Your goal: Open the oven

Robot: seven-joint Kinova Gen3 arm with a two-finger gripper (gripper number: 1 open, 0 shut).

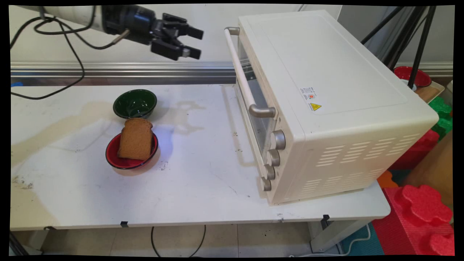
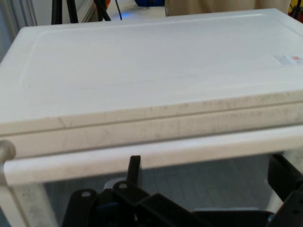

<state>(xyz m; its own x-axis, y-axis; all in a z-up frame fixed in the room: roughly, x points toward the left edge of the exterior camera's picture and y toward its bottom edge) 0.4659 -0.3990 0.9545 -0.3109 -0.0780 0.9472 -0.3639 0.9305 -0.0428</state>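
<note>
The only markings are on the toaster oven [image 1: 326, 105]: a small white label [image 1: 308, 94] on its top panel near the front edge, its print too small to read, and beside it a yellow triangular warning sign [image 1: 315, 107].

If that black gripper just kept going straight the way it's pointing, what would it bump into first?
Most likely the oven, at its door handle. The open gripper points at the oven's upper front, and the hand view shows the handle right ahead. The exact height is hard to judge.
</note>
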